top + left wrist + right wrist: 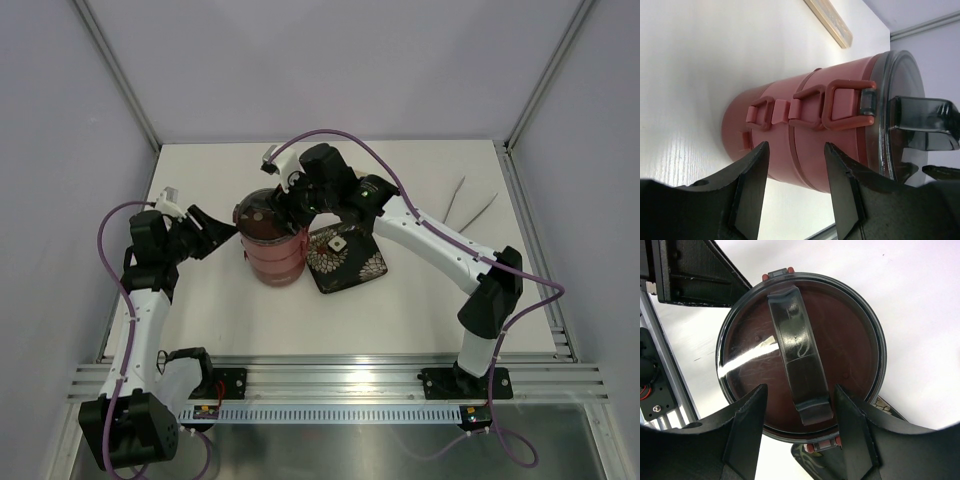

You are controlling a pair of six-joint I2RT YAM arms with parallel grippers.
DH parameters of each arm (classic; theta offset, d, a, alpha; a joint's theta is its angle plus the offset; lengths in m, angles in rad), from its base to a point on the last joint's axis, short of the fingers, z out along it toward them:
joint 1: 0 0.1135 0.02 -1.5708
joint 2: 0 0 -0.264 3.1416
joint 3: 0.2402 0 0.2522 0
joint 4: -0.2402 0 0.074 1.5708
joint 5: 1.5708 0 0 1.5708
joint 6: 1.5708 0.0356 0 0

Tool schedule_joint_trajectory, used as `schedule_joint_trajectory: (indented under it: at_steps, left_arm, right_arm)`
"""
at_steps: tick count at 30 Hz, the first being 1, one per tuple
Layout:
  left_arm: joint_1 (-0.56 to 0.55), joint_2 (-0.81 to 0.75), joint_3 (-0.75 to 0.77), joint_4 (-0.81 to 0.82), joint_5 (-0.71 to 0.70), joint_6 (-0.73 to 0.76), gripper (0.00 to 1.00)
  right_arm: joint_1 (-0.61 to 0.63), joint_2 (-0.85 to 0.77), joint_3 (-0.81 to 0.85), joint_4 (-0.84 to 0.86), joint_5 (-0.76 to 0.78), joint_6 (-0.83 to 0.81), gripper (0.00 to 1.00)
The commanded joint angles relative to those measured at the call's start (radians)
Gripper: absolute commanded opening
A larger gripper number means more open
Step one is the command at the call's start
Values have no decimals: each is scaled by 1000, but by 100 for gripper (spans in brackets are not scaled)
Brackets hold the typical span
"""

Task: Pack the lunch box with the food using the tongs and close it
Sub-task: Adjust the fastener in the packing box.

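Right claw hung open and empty over the lunch box, jaws either side of the lid handle. Left claw was half open, empty, at its left flank by the clasps. Closing step; next probably needs the clasps pressed home. Tongs lay well to its right.

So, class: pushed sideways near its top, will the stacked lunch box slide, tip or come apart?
It may well tip: the lunch box is a tall round stack. Once over, it would probably roll. It likely stays together, as the side clasp looks hooked.
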Motion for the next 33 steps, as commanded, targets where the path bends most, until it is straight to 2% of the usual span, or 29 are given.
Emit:
schedule_joint_trajectory:
  at_steps: [1, 25, 33]
  left_arm:
    - [-8, 7, -4, 94, -25, -30, 51]
    - [-9, 102, 5, 145, -108, -42, 50]
    - [-9, 107, 10, 134, -95, -35, 49]
  right_arm:
    - [11, -7, -40, -118, -14, -7, 63]
    - [11, -6, -37, -118, -16, -7, 62]
    - [11, 1, -34, -121, -13, -9, 62]
